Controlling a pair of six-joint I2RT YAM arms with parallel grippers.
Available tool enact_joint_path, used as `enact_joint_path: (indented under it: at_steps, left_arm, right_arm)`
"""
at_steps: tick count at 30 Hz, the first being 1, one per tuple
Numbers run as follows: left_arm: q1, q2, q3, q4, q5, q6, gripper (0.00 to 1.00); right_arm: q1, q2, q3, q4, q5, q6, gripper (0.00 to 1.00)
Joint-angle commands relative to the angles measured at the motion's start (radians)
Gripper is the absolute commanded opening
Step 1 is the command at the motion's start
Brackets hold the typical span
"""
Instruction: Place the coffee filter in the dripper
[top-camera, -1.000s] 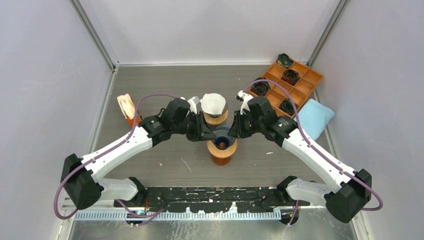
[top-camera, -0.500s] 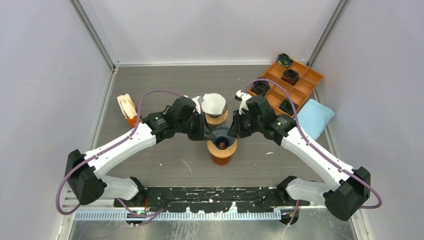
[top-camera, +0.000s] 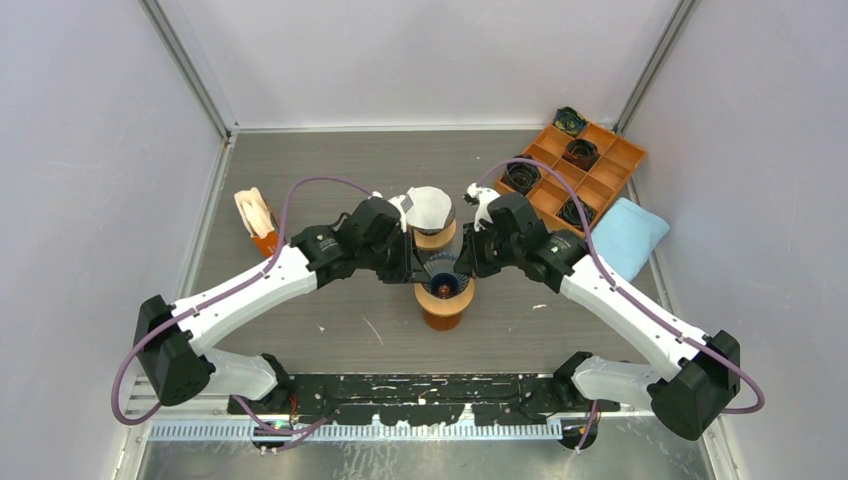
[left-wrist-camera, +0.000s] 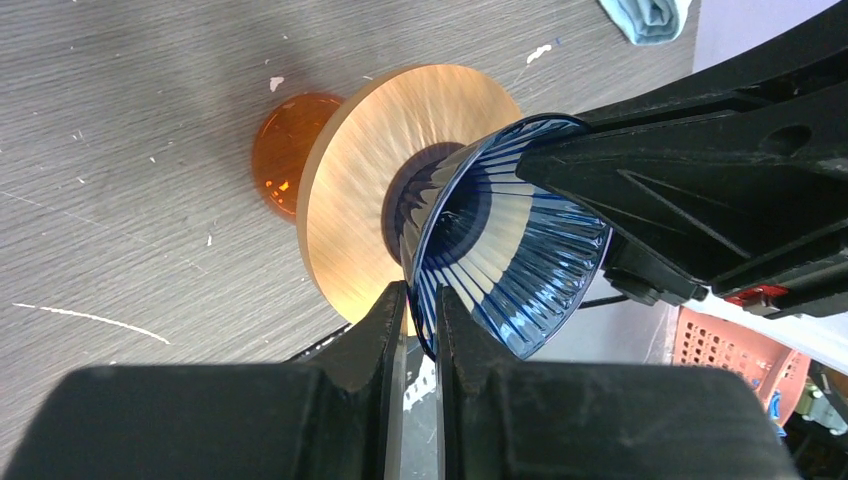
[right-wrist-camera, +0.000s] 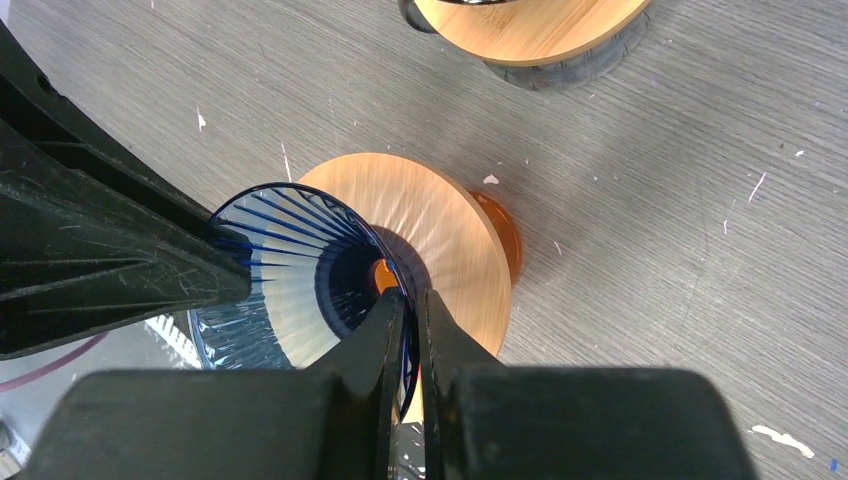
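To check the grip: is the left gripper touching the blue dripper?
Touching. The left wrist view shows the left gripper closed on the rim of the dripper.

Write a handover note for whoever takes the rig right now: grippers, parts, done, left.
Left gripper: shut on the rim of the blue dripper.
Right gripper: shut on the opposite rim of the same dripper.
Dripper: sits in its wooden collar, no filter inside.
Filters: filter stack at far left; one white filter on the second stand behind.
Done: dripper gripped from both sides.
Left: free a gripper, fetch a filter, seat it in the dripper.
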Motion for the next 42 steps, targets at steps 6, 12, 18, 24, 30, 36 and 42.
enact_joint_path:
  at_steps: [6, 12, 18, 24, 30, 36, 42]
  left_arm:
    - [-0.055, 0.047, -0.015, -0.041, -0.062, 0.054, 0.06]
    - [-0.055, 0.029, 0.003, -0.053, -0.091, 0.056, 0.11]
    - [-0.056, 0.004, 0.05, -0.066, -0.133, 0.064, 0.2]
    - [-0.056, -0.009, 0.1, -0.073, -0.154, 0.075, 0.35]
    - [-0.054, -0.027, 0.138, -0.086, -0.168, 0.086, 0.49]
    - [-0.045, -0.056, 0.17, -0.113, -0.212, 0.109, 0.61]
    - [0.005, -0.128, 0.195, -0.189, -0.307, 0.171, 0.69]
  right_arm:
    - [0.039, 0.072, -0.106, -0.063, 0.116, -0.039, 0.01]
    - [0.04, 0.053, -0.067, -0.069, 0.114, -0.041, 0.04]
    - [0.039, 0.018, 0.0, -0.097, 0.165, -0.06, 0.17]
    - [0.038, 0.0, 0.071, -0.117, 0.188, -0.068, 0.33]
    - [0.038, -0.016, 0.16, -0.121, 0.16, -0.059, 0.43]
    - [0.038, -0.035, 0.224, -0.137, 0.158, -0.073, 0.55]
    - [0.038, -0.071, 0.237, -0.13, 0.261, -0.094, 0.67]
